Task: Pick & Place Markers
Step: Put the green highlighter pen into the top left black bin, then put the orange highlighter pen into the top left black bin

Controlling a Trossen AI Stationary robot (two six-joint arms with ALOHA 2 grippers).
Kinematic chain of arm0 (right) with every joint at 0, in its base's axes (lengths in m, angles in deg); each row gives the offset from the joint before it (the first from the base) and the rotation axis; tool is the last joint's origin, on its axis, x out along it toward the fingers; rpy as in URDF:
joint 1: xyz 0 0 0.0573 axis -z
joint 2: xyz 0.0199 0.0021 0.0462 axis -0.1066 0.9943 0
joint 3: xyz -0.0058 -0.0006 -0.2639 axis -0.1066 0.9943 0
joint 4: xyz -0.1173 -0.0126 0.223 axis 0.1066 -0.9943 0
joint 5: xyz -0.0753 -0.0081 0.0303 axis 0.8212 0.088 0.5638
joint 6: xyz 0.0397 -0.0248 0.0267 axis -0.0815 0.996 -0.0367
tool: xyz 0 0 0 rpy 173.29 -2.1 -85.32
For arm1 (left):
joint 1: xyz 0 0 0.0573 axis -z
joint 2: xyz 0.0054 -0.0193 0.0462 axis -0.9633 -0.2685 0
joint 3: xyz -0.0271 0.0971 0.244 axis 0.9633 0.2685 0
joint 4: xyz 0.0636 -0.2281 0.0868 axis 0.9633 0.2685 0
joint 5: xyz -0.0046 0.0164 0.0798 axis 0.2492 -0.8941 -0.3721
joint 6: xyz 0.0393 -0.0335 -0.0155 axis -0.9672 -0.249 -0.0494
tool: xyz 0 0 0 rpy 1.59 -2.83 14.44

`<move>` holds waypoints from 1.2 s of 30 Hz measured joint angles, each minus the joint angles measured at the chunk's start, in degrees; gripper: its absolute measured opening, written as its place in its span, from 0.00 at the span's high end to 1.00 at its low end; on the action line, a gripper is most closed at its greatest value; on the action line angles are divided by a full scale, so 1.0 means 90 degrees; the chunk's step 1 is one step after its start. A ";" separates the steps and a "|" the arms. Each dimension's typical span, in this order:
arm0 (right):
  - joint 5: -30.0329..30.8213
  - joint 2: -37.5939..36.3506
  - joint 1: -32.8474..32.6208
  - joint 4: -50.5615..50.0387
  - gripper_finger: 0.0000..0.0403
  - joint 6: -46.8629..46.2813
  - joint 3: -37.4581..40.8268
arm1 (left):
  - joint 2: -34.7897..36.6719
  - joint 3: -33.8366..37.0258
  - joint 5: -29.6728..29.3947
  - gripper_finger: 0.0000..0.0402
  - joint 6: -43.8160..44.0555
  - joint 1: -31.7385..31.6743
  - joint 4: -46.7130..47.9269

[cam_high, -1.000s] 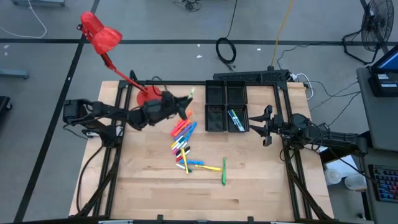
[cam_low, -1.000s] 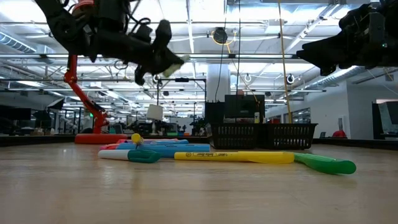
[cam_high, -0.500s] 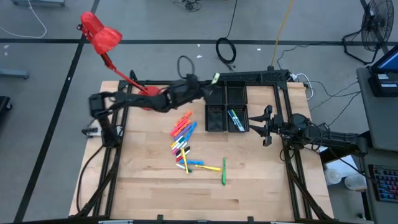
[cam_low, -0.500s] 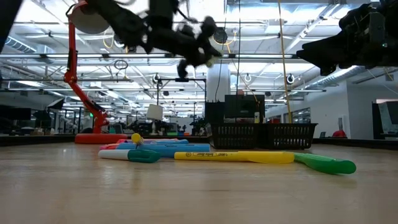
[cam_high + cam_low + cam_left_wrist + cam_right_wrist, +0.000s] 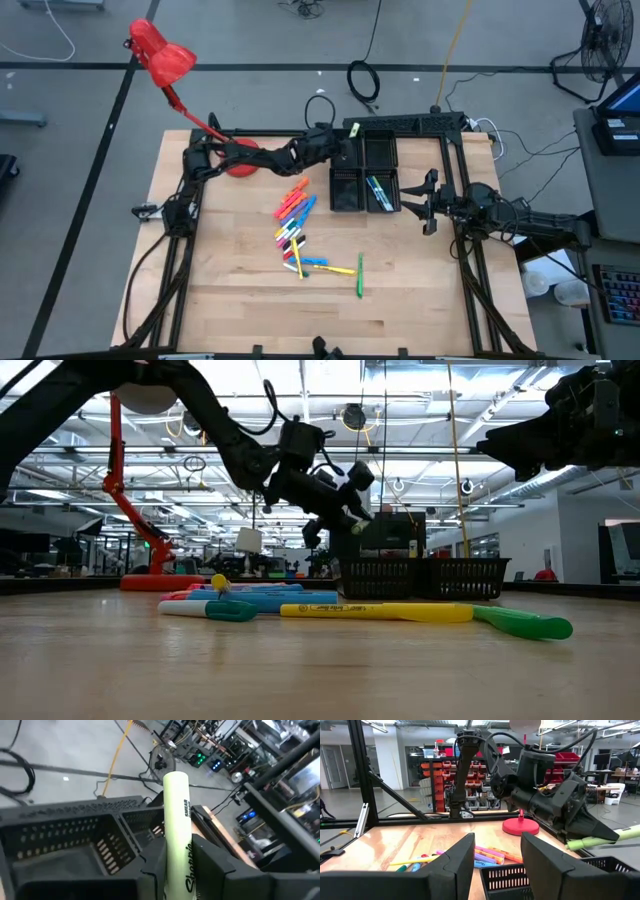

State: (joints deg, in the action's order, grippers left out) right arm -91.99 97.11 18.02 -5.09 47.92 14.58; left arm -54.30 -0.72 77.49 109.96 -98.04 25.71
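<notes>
A pale yellow-green marker is clamped between the fingers of the left gripper, its blunt barrel end sticking out past the fingertips; in the high view that tip shows just at the far left corner of the black tray, and the low view shows the gripper hanging in the air above the tray's mesh wall, with the marker clear of the tray. The left arm stretches across the far edge of the table to reach there. The other markers lie loose on the wood, on the near left of the tray: a tight cluster of orange, pink, red and blue ones closest to it, then a looser scatter with a yellow marker and a green marker farthest from the tray. Inside the tray, a few teal and blue markers rest in the near right compartment. The right gripper hovers just beside the tray's right side, its fingers spread apart and holding nothing. A red desk lamp stands with its round base on the table left of the tray, near the left arm.
</notes>
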 joint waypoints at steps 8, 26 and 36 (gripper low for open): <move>-0.0001 0.0000 0.0000 0.0000 0.64 -0.0002 -0.0001 | 0.0000 -0.0002 0.0005 0.57 -0.0655 0.0002 -0.0146; 0.0000 0.0000 0.0000 0.0000 0.64 -0.0002 -0.0002 | 0.1794 -0.0001 0.4319 0.44 -0.2010 0.0163 0.0224; -0.0002 0.0000 0.0000 0.0000 0.64 -0.0002 -0.0002 | 0.3598 -0.0002 0.5524 0.44 -0.3206 0.0616 0.4004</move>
State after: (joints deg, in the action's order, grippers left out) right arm -92.01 97.11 18.02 -5.09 47.90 14.56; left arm -21.92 -0.74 127.21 81.11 -92.50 61.75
